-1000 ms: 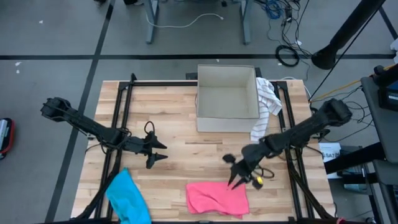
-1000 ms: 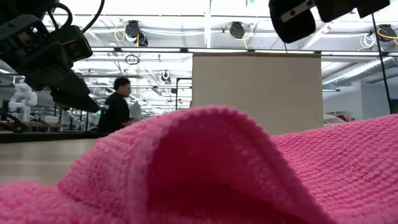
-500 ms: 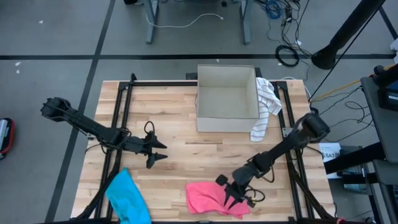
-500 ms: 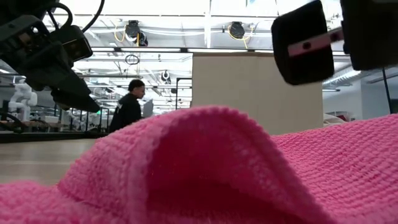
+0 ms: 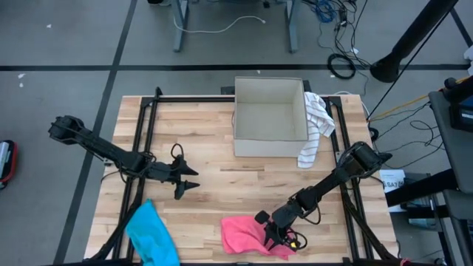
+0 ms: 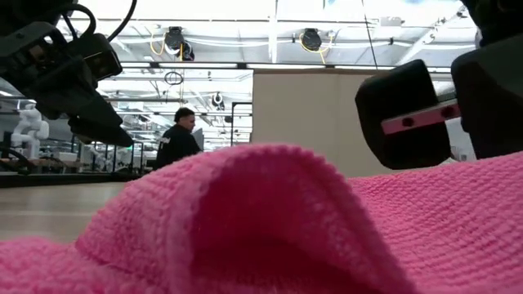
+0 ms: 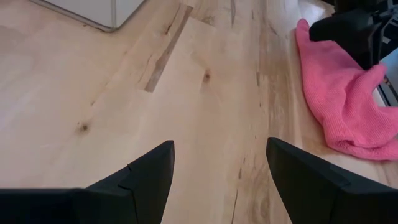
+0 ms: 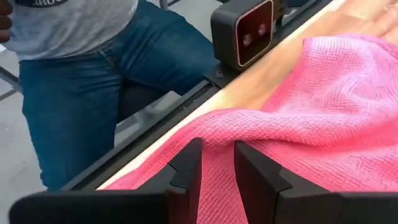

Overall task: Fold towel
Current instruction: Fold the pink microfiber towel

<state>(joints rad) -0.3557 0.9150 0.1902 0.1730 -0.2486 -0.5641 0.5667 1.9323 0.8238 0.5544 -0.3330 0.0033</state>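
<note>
In the high view, at the far left edge of the frame, a red object lies on the grey floor. On the wooden counter, the left arm reaches in from the left side, and the left gripper sits left of centre with its fingers spread wide over bare wood, holding nothing; the left wrist view shows the two dark fingers well apart above the boards. At the lower left of the frame a blue cloth lies crumpled, partly over the counter's front edge.

At the bottom centre lies the pink towel, rumpled and bunched, near the front edge of the counter. In the low view it fills the lower half of the frame as a raised fold, with a person standing far off in the room at centre left. Above it, at upper centre, an open beige box stands on the counter, with a striped white cloth lying beside its right wall.

The right arm comes in diagonally from the right side, and the right gripper is down on the right part of the pink towel. In the right wrist view its fingers stand narrowly apart right at the pink weave; I cannot tell whether fabric is pinched between them. That view also shows a small camera on the counter's edge rail and a person's jeans just beyond.
</note>
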